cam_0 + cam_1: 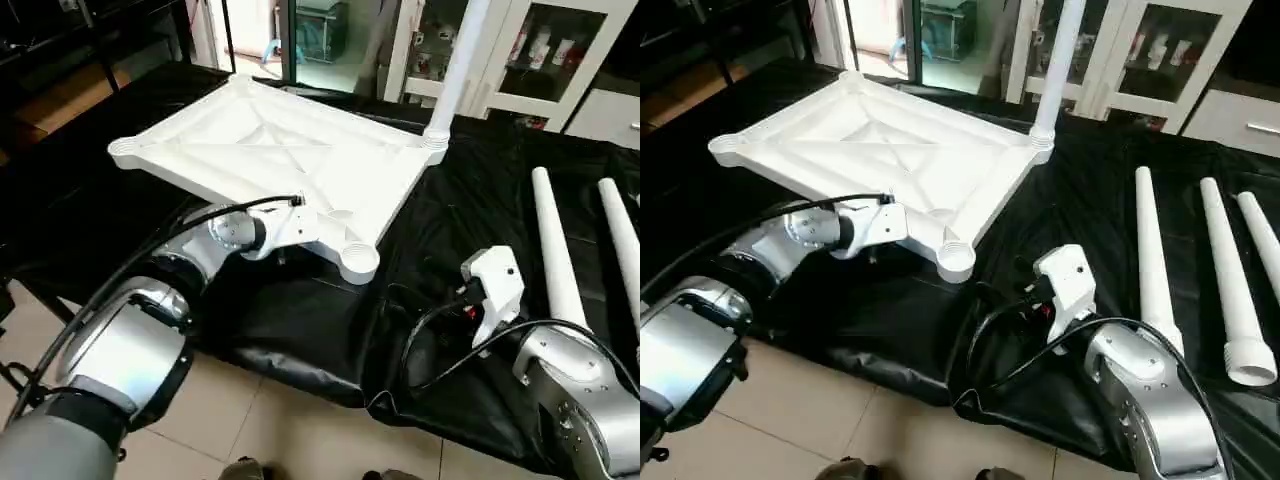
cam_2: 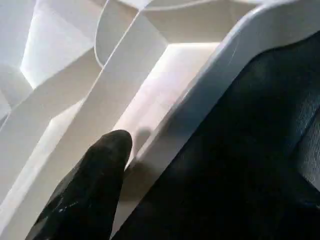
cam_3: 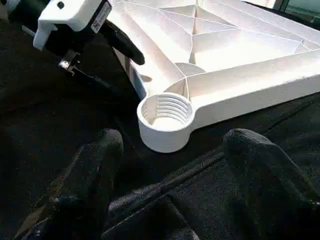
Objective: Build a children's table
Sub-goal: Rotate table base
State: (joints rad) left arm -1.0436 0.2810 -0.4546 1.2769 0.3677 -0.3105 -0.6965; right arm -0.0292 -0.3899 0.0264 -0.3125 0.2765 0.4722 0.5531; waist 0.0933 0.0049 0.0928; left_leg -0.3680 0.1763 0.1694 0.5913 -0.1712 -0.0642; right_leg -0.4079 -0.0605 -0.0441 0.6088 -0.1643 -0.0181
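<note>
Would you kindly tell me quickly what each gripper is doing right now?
Left gripper: shut on the tabletop rim.
Right gripper: open, empty.

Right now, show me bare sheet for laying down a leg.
Free: black sheet between the table top and the nearest loose leg. Crowded: near corner socket, left gripper on the rim, right gripper facing it.

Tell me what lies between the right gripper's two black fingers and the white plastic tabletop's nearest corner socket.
Only bare black sheeting lies between the right gripper and the threaded corner socket of the white plastic tabletop, per the right wrist view.
</note>
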